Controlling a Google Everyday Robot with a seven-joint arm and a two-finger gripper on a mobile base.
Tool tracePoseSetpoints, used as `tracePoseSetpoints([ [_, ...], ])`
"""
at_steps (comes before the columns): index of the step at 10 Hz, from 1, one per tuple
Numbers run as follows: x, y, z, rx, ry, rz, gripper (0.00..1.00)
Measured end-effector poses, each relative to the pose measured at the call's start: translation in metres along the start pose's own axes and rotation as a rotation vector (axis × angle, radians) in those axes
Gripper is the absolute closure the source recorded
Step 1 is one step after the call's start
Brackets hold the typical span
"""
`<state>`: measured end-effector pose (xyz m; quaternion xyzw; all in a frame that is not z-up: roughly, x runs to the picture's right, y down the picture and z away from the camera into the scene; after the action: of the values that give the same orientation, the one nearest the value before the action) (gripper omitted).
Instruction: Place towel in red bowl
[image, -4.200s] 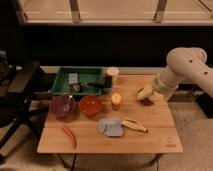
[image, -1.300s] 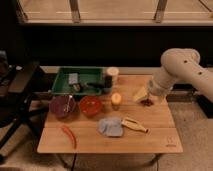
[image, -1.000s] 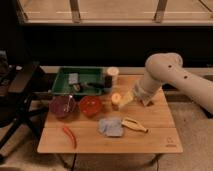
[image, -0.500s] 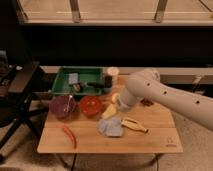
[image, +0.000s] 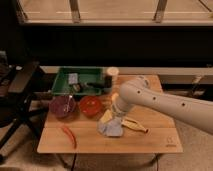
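Note:
The towel (image: 111, 129) is a crumpled grey-blue cloth lying on the wooden table (image: 160, 137), front of centre. The red bowl (image: 91, 105) stands just behind and to the left of it, and looks empty. My white arm reaches in from the right and bends down over the table's middle. My gripper (image: 106, 116) is still well above the towel's back edge and just right of the red bowl. The towel still lies on the table.
A purple bowl (image: 63, 106) stands left of the red bowl. A green tray (image: 62, 82) with small items sits at the back left, a pale cup (image: 112, 75) beside it. A red chili (image: 68, 136) lies front left, a banana (image: 135, 125) right of the towel. An office chair (image: 20, 90) stands at the left.
My arm has swung from the table's right side across to the middle and come down, so the gripper is now well above the towel. The objects on the table have not moved.

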<state>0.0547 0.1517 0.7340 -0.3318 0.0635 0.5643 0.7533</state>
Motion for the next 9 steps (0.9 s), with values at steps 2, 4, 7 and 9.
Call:
tracePoseSetpoints([
  [2,-0.001,0.001,0.0,-0.001,0.0,-0.002,0.2],
  [4,-0.002,-0.005,0.002,-0.017,-0.015,0.045,0.2],
  [7,-0.01,-0.02,0.029,-0.006,-0.009,0.249,0.2],
  [9,-0.008,-0.031,0.038,-0.001,0.008,0.299,0.2],
])
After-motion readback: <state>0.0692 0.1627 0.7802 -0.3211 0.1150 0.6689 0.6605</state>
